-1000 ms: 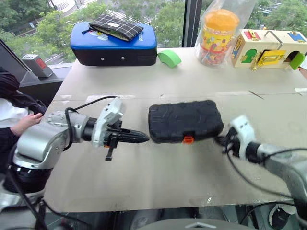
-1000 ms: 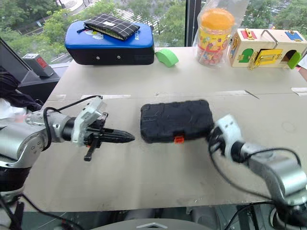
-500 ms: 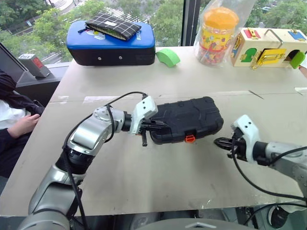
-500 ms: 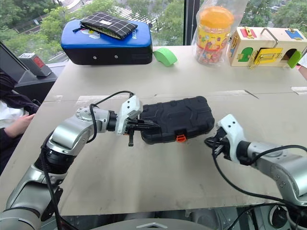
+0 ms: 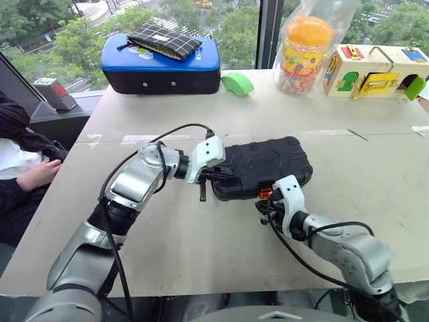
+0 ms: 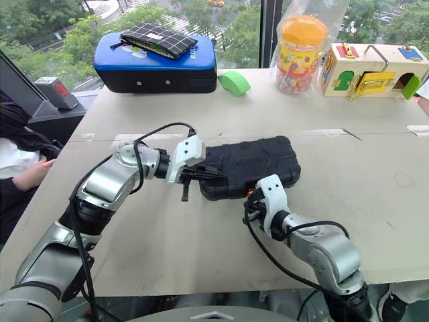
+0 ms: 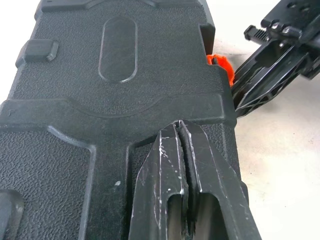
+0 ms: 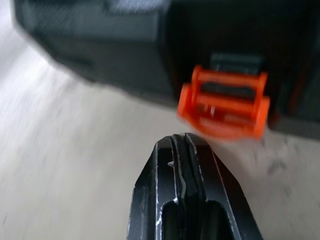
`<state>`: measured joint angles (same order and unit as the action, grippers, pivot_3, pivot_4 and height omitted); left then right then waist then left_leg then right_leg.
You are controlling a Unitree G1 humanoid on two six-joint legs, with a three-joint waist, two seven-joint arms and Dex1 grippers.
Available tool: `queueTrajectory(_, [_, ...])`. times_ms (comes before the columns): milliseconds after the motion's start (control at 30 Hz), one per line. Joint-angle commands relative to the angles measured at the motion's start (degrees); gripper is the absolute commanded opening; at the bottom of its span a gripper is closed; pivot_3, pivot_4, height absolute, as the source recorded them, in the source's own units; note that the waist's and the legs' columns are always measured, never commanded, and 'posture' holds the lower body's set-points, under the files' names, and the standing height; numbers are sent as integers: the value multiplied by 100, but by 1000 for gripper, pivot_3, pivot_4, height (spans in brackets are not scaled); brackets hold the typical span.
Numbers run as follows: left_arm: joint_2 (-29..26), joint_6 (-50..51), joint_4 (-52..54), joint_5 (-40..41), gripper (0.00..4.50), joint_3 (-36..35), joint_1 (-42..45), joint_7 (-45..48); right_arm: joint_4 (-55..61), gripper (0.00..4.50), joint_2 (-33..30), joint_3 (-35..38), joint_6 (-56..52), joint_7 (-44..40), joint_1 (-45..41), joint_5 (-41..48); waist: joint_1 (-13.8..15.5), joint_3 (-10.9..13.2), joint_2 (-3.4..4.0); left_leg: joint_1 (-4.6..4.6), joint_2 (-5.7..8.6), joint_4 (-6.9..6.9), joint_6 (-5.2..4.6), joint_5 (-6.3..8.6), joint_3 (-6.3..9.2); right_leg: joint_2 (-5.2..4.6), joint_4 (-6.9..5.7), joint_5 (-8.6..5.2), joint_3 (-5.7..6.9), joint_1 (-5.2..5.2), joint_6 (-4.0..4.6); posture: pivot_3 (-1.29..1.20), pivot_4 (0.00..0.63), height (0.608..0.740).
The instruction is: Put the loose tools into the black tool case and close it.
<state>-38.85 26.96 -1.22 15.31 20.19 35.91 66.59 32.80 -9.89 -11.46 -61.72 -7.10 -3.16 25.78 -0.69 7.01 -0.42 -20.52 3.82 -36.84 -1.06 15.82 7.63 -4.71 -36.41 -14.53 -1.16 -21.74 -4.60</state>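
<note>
1. The case [image 5: 261, 168] lies shut at the centre of the frame on the pale, matte surface [image 5: 201, 255]. It is a rounded black rectangle of moulded plastic with a pebbled skin, raised ribs and an oval recess on its lid.
2. An orange latch [image 8: 224, 102], a ribbed plastic tab with a slotted middle, sits on the case's near edge.
3. The left claw [image 5: 216, 178] is clenched, empty, its scuffed black fingers [image 7: 192, 170] pressed together and lying on the lid at the case's left end.
4. The right claw [image 5: 265, 206] is also clenched and empty. It points at the latch from just below it in the frame; whether it touches cannot be told.
5. At upper left stands a glossy blue-topped box [image 5: 161, 66] with a checked fabric pouch [image 5: 164, 40] on it.
6. Beside the box lies a green arch block [image 5: 237, 83].
7. At upper right stand a jar [image 5: 303, 47] with an orange lid in a clear bag, and a wooden latch box [image 5: 375, 69].
</note>
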Motion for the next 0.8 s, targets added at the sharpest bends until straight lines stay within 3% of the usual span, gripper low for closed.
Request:
queueTrajectory(33, [-74,170,-417,-466,40,325,-212,15,-25,0,221,61,458,242,50,-267,-11,-6,-4,3,0,0,0,0,0,1,-2,0,-1,1,0,0,150,740])
queueTrajectory(800, [63,71,-498,-625,40,317,-233,28,559,0,239,373,-136,463,193,-274,3,-19,-1,16,0,7,1,0,1,4,-14,-4,-5,3,-3,0,150,740])
